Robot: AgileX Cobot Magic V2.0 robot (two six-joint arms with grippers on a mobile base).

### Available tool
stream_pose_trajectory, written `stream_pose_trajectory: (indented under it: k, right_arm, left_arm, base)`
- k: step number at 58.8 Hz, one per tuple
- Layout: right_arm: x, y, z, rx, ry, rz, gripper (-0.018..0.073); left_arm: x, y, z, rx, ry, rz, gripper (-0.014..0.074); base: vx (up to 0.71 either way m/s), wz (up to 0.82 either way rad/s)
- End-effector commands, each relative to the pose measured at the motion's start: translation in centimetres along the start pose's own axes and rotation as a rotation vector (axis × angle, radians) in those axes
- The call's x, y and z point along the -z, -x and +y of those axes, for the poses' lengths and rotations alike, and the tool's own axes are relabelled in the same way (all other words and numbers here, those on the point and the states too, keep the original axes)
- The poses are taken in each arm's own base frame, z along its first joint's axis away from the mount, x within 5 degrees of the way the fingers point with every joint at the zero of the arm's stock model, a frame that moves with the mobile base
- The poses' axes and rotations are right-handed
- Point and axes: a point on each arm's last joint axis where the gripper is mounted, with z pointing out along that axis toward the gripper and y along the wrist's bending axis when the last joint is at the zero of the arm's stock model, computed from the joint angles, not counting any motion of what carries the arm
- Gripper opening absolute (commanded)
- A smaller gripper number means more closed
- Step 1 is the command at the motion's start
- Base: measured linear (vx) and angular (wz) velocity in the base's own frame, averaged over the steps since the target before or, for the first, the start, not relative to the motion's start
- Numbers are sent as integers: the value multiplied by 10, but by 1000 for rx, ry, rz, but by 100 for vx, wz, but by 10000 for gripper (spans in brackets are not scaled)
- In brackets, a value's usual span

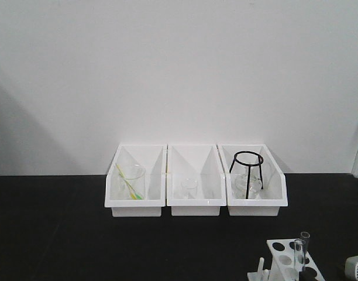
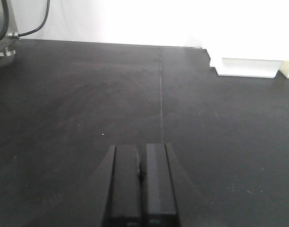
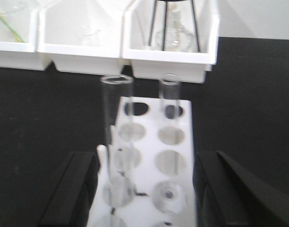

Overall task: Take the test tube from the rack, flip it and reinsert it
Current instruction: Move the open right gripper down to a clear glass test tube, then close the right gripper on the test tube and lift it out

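The white rack (image 3: 149,142) stands on the black table, its two rows of round holes running away from the camera in the right wrist view. Two clear test tubes stand upright in it: a near one (image 3: 117,123) in the left row and a far one (image 3: 169,94) in the right row's far hole. My right gripper (image 3: 144,163) is open, with one black finger on each side of the rack and touching nothing. The rack (image 1: 282,252) and tubes (image 1: 304,243) also show at the front view's bottom right. My left gripper (image 2: 142,161) is shut and empty over bare table.
Three white bins (image 1: 195,202) stand in a row at the back against the wall: the left holds a beaker with a yellow-green stick (image 1: 131,182), the middle a small beaker (image 1: 189,188), the right a black tripod stand (image 1: 247,167) over glassware. A table seam (image 2: 161,94) runs ahead of the left gripper.
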Motion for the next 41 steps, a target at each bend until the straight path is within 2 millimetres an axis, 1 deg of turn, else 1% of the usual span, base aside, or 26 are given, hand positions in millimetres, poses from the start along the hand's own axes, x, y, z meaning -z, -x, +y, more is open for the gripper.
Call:
stream_pose_trajectory:
  k: [1,11,20,31,41]
  right_arm:
    - [-8,19,3,-1,55,-164,512]
    - [-23,10,5,-15,94,-199,512]
    - [-35,-3,4,-41,99,-172,505]
    - [-43,-10,4,-58,116,-196,482]
    - [-46,-13,4,-65,121,-201,480]
  left_arm:
    - [1,8,-2,2,-23,-96,-6]
    - [1,8,-2,2,-23,-96,-6]
    - [1,8,-2,2,-23,-96,-6]
    - [1,8,-2,2,-23,-96,-6]
    - [1,8,-2,2,-23,-96,-6]
  base:
    - [0,0]
    - [0,0]
    - [0,0]
    - [0,0]
    - [0,0]
